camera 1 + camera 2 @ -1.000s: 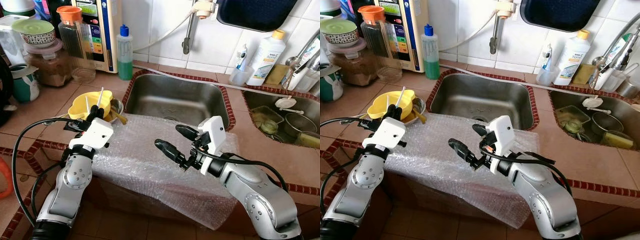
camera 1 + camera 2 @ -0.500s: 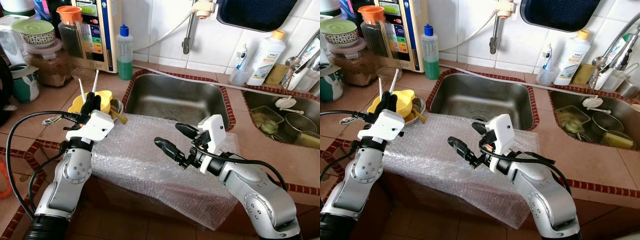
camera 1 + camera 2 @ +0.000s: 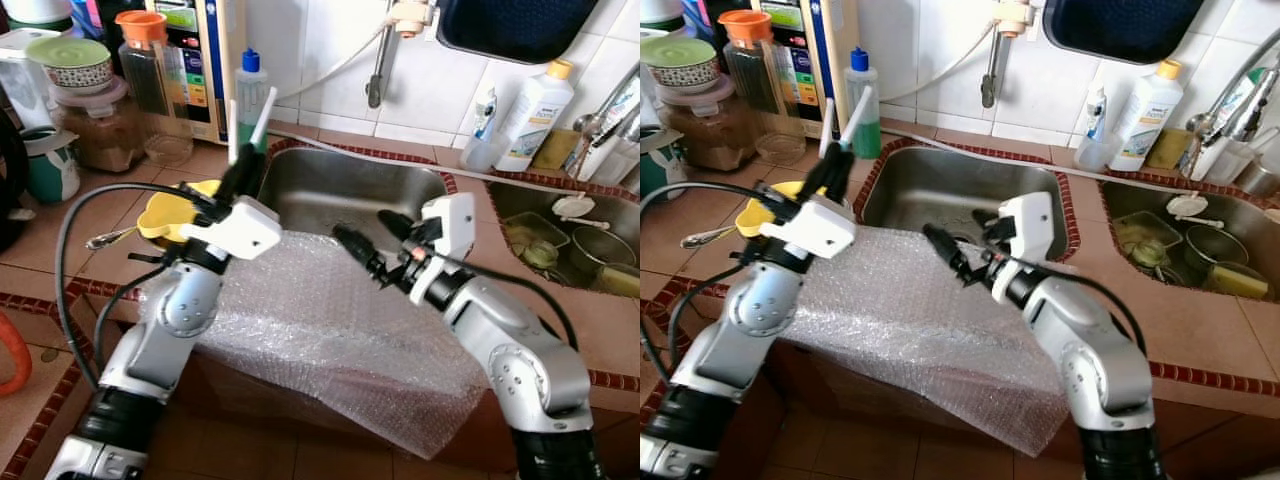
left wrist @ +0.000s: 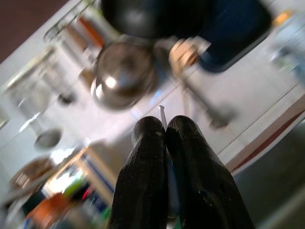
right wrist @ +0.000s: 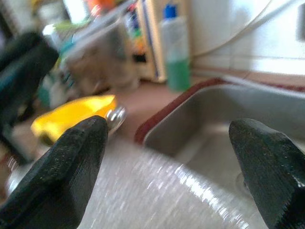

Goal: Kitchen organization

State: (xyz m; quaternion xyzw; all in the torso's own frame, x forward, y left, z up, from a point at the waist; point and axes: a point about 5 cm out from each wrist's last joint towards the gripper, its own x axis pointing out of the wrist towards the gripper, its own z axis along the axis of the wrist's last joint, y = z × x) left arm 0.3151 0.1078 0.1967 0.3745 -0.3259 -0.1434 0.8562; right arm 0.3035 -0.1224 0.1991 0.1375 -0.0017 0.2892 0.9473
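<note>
Gripping two white chopsticks (image 3: 252, 122), your left gripper (image 3: 238, 176) has its black fingers (image 4: 157, 176) pressed together on them, raised above the near left corner of the steel sink (image 3: 350, 205), with the sticks pointing up toward the green soap bottle (image 3: 250, 90). Your right gripper (image 3: 372, 240) hovers with fingers spread wide and empty over the bubble wrap (image 3: 320, 330) at the sink's near edge. You see the yellow bowl (image 3: 165, 212) resting on the counter just left of the wrap.
</note>
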